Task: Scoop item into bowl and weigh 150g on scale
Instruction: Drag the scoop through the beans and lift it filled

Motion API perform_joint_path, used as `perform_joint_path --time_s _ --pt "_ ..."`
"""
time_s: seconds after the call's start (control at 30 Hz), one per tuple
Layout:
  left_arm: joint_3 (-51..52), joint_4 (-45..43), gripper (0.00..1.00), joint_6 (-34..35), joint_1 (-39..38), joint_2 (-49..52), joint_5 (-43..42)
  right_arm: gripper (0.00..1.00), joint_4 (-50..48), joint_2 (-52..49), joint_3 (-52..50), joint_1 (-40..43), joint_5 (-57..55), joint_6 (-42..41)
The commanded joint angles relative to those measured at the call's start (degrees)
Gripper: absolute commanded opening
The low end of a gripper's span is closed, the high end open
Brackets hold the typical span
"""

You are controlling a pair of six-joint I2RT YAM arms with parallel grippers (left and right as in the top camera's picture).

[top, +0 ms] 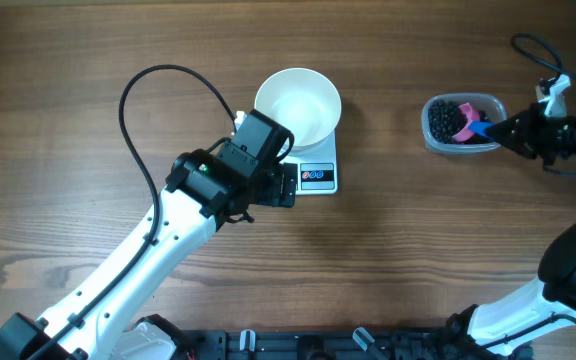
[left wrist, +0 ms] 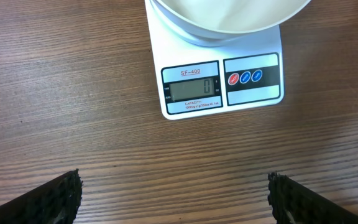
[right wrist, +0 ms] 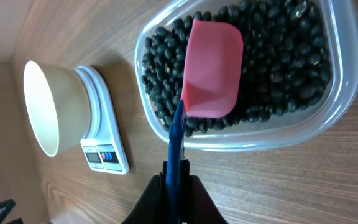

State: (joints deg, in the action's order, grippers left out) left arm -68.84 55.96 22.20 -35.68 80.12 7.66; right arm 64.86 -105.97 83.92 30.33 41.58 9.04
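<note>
Overhead, the bowl [top: 298, 103] sat on the scale [top: 318, 178] at mid-bench [top: 68, 60], showing only its bare white inside. Far to the right stood a clear tub [top: 463, 147] heaped with black beans [top: 442, 120]. A pink scoop [top: 465, 110] lay in the tub on top of the beans, its blue handle [top: 480, 128] pointing right, out over the rim.

The right jaws were closed on that handle. In the right wrist view they pinched it from both sides near its end, and the scoop's cup showed plain pink, mouth turned away.

The left jaws stood wide open and empty, hanging over bare bench just near of the scale. In the left wrist view only the two dark fingertips [left wrist: 55, 199] showed, in the bottom corners.

That view also gave the display, which read 0, with three coloured buttons to its right.

The bowl hid most of the scale's platform. Overhead, the left arm covered the scale's left edge and part of the bowl's near-left rim. The left wrist view cut the bowl off at the top. The right arm ran off the right edge overhead, and how deep the beans lay under the scoop could not be made out.
</note>
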Motion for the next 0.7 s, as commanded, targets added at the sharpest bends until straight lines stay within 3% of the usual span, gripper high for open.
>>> perform_joint_path --time_s 0.0,0.23,0.67 --pt "0.5 0.0 1.0 0.74 -0.04 -0.83 0.94 0.04 0.44 -1.55 -0.44 0.09 3.52 0.07" --pt "0.5 0.0 1.0 0.72 -0.04 -0.83 0.94 0.04 1.9 -1.84 -0.44 2.23 6.19 3.04" --pt "0.5 0.0 1.0 0.74 -0.04 -0.83 0.94 0.04 2.64 -1.84 -0.44 8.46 10.54 -0.13"
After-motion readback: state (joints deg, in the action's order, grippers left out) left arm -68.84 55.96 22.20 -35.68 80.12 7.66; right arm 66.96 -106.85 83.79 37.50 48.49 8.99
